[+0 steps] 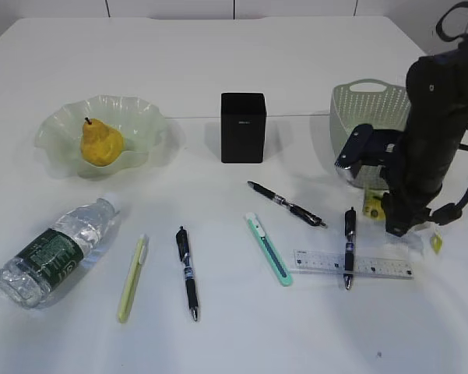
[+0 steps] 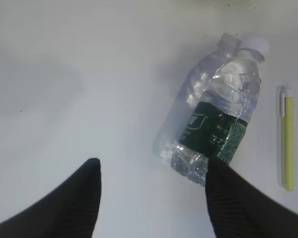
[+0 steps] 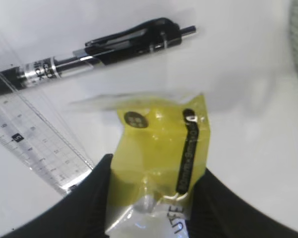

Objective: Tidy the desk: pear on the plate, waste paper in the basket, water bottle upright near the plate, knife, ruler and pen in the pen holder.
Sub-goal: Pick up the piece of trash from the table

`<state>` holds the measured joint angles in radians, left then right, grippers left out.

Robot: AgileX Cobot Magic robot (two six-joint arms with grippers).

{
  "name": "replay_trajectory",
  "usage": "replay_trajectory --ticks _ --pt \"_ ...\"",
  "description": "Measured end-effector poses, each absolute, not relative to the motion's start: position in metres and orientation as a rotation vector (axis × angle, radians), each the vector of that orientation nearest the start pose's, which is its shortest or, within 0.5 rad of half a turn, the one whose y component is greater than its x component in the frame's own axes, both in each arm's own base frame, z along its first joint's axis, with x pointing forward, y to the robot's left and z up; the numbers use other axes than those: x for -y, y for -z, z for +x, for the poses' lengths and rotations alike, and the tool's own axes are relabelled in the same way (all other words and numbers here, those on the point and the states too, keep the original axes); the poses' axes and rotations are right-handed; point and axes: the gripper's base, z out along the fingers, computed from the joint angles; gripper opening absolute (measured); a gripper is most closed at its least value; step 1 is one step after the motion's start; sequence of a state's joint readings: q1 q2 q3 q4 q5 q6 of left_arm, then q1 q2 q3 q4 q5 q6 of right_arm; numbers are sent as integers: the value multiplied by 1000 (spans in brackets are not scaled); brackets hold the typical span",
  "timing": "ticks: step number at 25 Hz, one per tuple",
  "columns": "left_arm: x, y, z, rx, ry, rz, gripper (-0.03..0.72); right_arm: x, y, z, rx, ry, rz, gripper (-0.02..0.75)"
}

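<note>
Two arms work a white surface (image 1: 218, 47). The right pincer (image 3: 151, 198) pinches a crumpled yellow-and-clear plastic wrapper (image 3: 158, 158), the waste paper, between its black fingers (image 3: 96, 198), low over the surface beside a clear plastic ruler (image 3: 34, 144) and a black click pen (image 3: 104, 52). The pale green perforated basket (image 1: 370, 101) stands just behind that arm. Judged step: carry the wrapper to the basket; lift clear of ruler and pen first, then release only once over the rim, since so light a scrap may cling or drift. The left pincer (image 2: 151, 193) hangs spread above the surface, touching nothing, next to a clear green-labelled water bottle (image 2: 218, 119) lying on its side. The yellow pear (image 1: 100, 142) already sits in the wavy translucent green plate (image 1: 58, 125).
</note>
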<state>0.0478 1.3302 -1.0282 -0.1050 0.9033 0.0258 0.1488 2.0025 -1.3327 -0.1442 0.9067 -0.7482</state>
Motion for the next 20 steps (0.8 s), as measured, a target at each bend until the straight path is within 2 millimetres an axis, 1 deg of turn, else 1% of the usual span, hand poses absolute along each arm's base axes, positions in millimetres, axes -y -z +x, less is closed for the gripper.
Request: replay_trajectory --ticks 5,8,12,18,20 --pt "-5 -293 260 -2683 108 -91 467 -46 -183 376 -2669 242 -1417 305" --pt "-5 -293 260 -2682 108 -91 466 -46 -201 379 -2626 265 -1388 305" --pt "-5 -293 260 -2680 108 -91 466 -48 -223 391 -2580 290 -1303 305" --pt "-5 -293 261 -2673 107 -92 466 -51 -259 411 -2467 332 -1172 305" --pt "-5 -294 261 -2670 107 -92 466 -50 -264 418 -2442 334 -1096 305"
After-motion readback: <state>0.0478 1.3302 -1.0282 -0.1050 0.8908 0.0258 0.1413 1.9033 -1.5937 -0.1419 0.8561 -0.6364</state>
